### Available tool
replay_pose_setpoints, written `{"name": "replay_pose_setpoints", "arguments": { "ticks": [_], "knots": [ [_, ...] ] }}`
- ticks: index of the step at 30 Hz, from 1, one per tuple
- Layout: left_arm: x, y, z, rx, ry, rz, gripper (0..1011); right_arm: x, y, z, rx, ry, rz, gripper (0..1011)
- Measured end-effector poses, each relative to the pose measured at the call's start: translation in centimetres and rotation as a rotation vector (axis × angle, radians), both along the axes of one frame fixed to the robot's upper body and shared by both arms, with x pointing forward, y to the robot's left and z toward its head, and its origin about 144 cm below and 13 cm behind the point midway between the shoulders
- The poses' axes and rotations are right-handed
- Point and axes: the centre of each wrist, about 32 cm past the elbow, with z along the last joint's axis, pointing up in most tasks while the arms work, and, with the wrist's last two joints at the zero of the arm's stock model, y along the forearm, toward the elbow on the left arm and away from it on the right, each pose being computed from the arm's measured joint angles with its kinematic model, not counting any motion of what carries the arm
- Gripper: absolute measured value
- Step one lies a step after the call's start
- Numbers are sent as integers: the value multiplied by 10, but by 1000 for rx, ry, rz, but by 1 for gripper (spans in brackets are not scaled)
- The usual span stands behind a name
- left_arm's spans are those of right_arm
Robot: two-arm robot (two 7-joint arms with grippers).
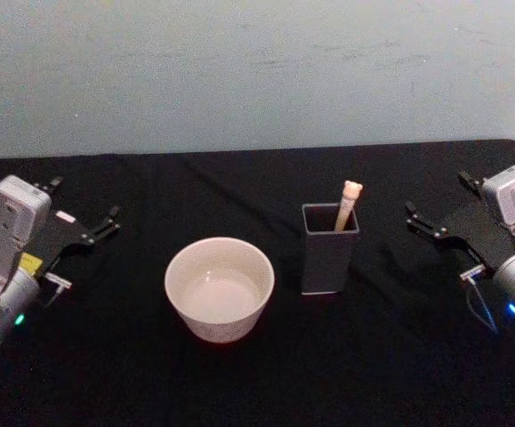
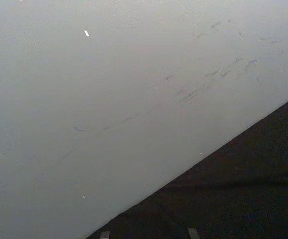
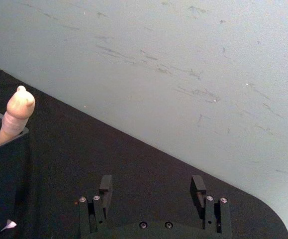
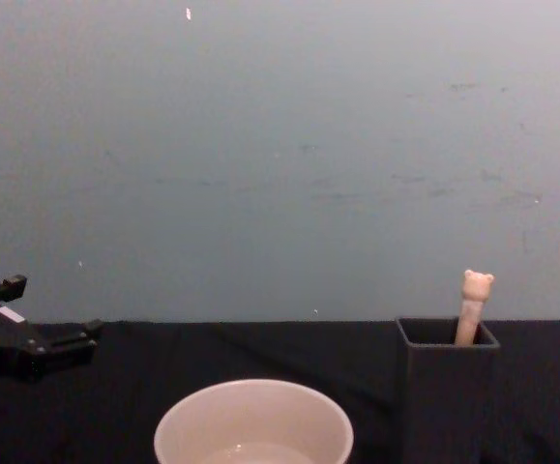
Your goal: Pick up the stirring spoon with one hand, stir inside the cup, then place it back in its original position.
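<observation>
Since the cream bear-topped stirring spoon point(image 1: 350, 203) stands untouched in its dark square holder point(image 1: 329, 260), black left gripper point(image 1: 84, 200) and right gripper point(image 1: 439, 196) released, nothing is done.

The head camera is looking down on the worktop point(image 1: 373, 374) from above; the chest camera is looking low across it, both taking in the cup point(image 1: 219, 289) and holder point(image 1: 329, 258). Both wrist cameras are facing the far wall point(image 2: 109, 99).

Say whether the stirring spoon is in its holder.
In. The stirring spoon stands handle-up in the dark holder, bear head above the rim; its bowl is hidden. Neither left gripper nor right gripper touches it.
</observation>
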Motion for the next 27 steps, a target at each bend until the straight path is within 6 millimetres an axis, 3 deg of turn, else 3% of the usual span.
{"name": "replay_pose_setpoints", "arguments": {
  "ticks": [27],
  "knots": [
    [0,0,0,0,0,0,1001,0,0,0,0,0,0,1000]
  ]
}}
